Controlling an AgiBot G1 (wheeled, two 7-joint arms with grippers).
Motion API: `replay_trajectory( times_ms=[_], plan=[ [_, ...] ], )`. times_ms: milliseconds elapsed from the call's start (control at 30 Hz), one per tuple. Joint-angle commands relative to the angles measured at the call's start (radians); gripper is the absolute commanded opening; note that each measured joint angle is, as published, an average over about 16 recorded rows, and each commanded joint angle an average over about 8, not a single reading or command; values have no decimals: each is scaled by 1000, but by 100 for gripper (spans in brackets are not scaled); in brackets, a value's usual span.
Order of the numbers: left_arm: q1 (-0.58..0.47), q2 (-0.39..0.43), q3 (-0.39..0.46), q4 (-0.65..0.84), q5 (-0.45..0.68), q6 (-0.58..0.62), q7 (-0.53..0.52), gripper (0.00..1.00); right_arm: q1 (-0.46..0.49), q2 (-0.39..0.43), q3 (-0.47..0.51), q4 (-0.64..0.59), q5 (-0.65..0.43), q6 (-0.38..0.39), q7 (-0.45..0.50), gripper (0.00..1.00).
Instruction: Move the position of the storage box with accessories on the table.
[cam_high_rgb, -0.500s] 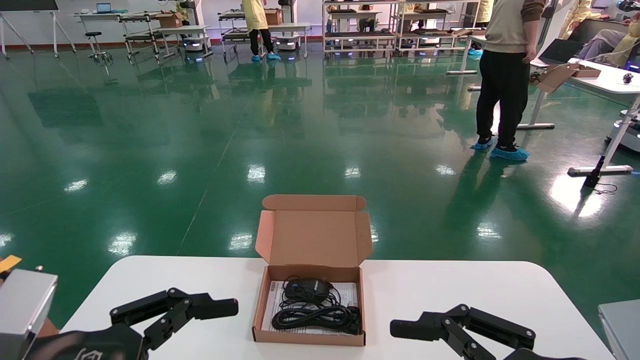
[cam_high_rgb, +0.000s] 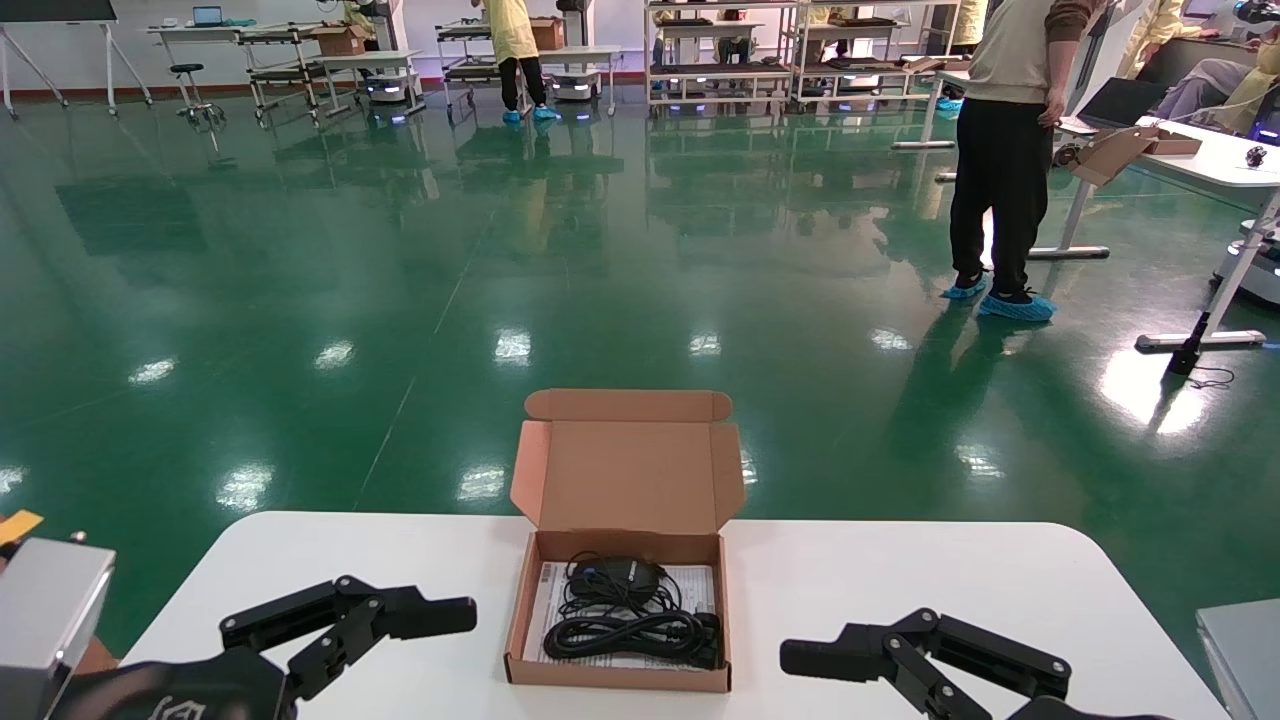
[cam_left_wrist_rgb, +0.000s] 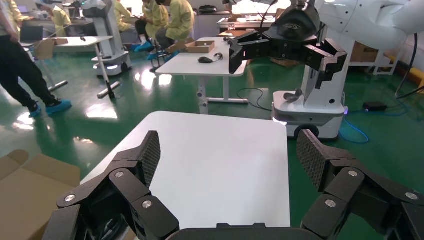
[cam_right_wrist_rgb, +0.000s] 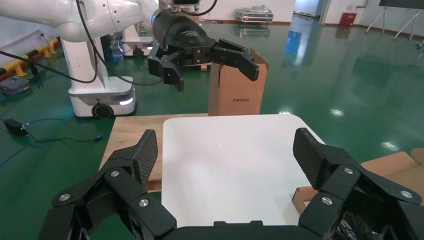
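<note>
The storage box (cam_high_rgb: 628, 488) lies open on the white table (cam_high_rgb: 900, 590), at the middle near the far edge, with its lid standing up at the far side. In it are a black coiled cable bundle (cam_high_rgb: 625, 632) with a small black adapter, on a white printed sheet (cam_high_rgb: 550, 600). My left gripper (cam_high_rgb: 435, 620) is open and empty just left of the box. My right gripper (cam_high_rgb: 810, 660) is open and empty just right of it. Neither touches the box. The left wrist view shows the box's lid (cam_left_wrist_rgb: 30, 195). The right wrist view shows a box corner (cam_right_wrist_rgb: 302, 195).
The grey block (cam_high_rgb: 50, 610) at the left is my left arm's wrist camera, and a grey object (cam_high_rgb: 1240, 640) sits past the table's right end. An upright cardboard box (cam_right_wrist_rgb: 235, 90) and a wooden surface (cam_right_wrist_rgb: 130, 135) lie beyond the left end. A person (cam_high_rgb: 1005, 150) stands far right.
</note>
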Motion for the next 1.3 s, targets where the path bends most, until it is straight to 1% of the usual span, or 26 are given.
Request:
replay_trajectory(
  times_ms=[33, 167, 333, 433, 533, 600, 700, 833, 900, 1033, 1200, 1300],
  plan=[
    [0, 0, 0, 0, 0, 0, 0, 100, -6, 1, 1, 0, 2, 5, 1, 100],
    [0, 0, 0, 0, 0, 0, 0, 100, 60, 8, -34, 2, -60, -18, 49, 100],
    [0, 0, 0, 0, 0, 0, 0, 100, 216, -21, -112, -52, -178, -66, 129, 100],
    [0, 0, 0, 0, 0, 0, 0, 100, 314, -57, -178, -125, -252, -79, 193, 100],
    [0, 0, 0, 0, 0, 0, 0, 100, 406, -103, -248, -225, -321, -82, 248, 100],
    [0, 0, 0, 0, 0, 0, 0, 100, 459, -139, -290, -302, -363, -80, 265, 100],
    [0, 0, 0, 0, 0, 0, 0, 100, 524, -197, -341, -430, -420, -72, 258, 100],
    [0, 0, 0, 0, 0, 0, 0, 100, 576, -275, -382, -611, -476, -44, 220, 100],
    [0, 0, 0, 0, 0, 0, 0, 100, 589, -307, -388, -696, -487, -23, 198, 100],
    [0, 0, 0, 0, 0, 0, 0, 100, 602, -350, -383, -824, -488, 19, 165, 100],
    [0, 0, 0, 0, 0, -1, 0, 100, 617, -368, -370, -911, -479, 39, 146, 100],
    [0, 0, 0, 0, 0, -1, 0, 100, 624, -366, -371, -942, -481, 50, 174, 100]
  ],
)
